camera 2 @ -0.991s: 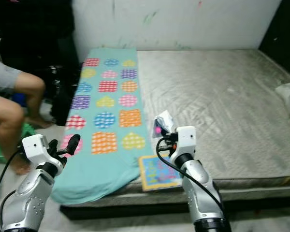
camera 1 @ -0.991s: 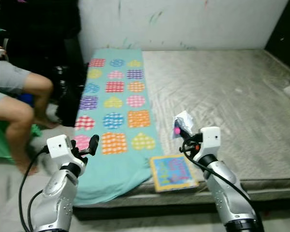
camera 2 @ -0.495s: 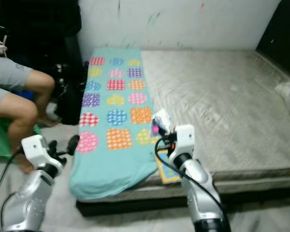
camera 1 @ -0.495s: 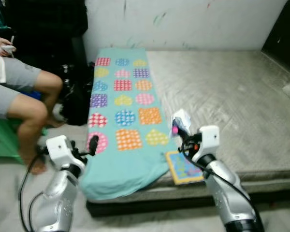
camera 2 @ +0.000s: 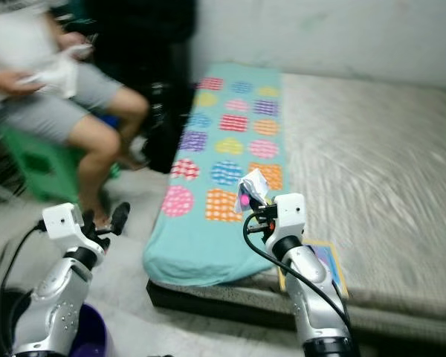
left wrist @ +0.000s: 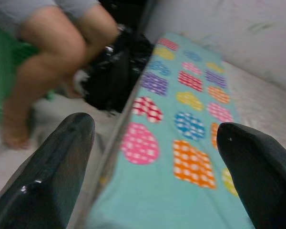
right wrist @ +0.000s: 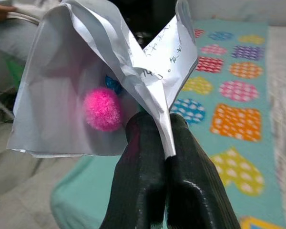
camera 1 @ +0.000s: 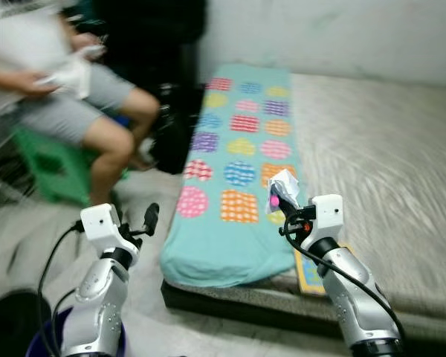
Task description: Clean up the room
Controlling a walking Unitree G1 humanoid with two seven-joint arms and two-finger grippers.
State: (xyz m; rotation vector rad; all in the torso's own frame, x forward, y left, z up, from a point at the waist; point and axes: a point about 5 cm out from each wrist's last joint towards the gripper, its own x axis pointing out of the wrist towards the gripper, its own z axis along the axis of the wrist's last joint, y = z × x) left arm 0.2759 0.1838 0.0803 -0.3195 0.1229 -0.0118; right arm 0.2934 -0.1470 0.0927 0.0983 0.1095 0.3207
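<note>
Crumpled white paper (right wrist: 109,81) with a pink pom-pom (right wrist: 102,109) stuck to it sits pinched between the closed fingers of the right gripper (camera 1: 286,210), raised over the teal patterned blanket (camera 1: 238,171) on the mattress (camera 1: 386,163). Head views are blurred; a picture book (camera 2: 323,260) lies partly hidden behind that arm. The left gripper (camera 1: 147,221) hovers above the floor with fingers spread, beside a seated person (camera 1: 74,97).
</note>
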